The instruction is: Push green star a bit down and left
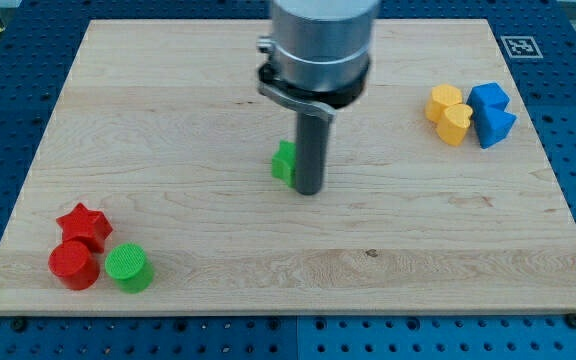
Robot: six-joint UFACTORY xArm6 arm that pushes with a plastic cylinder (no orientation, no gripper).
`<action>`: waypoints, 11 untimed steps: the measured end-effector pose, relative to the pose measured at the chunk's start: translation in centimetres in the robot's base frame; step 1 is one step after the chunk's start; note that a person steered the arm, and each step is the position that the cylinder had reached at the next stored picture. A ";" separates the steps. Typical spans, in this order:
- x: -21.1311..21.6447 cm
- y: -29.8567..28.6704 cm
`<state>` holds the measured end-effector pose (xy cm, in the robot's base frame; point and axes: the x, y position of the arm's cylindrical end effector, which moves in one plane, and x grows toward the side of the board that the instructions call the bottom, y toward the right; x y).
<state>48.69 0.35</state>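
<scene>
The green star [284,162] lies near the middle of the wooden board [168,120], partly hidden behind my rod. My tip [309,190] rests on the board just to the star's right and slightly below it, touching or nearly touching it. The arm's grey body hangs above at the view's top centre.
A red star [85,225], a red cylinder [73,265] and a green cylinder [128,268] cluster at the view's bottom left. Two yellow blocks [449,112] and two blue blocks [491,113] cluster at the view's right. A marker tag [520,46] sits at the board's top right corner.
</scene>
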 end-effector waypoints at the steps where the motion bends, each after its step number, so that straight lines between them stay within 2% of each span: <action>1: -1.1 -1.2; 2: -1.1 4.3; 3: -5.2 2.9; 4: -7.9 -2.1; 5: -4.6 -4.6; 6: -4.0 -4.6; 7: -4.0 1.2; 9: 0.6 -0.8; 11: 0.6 -1.5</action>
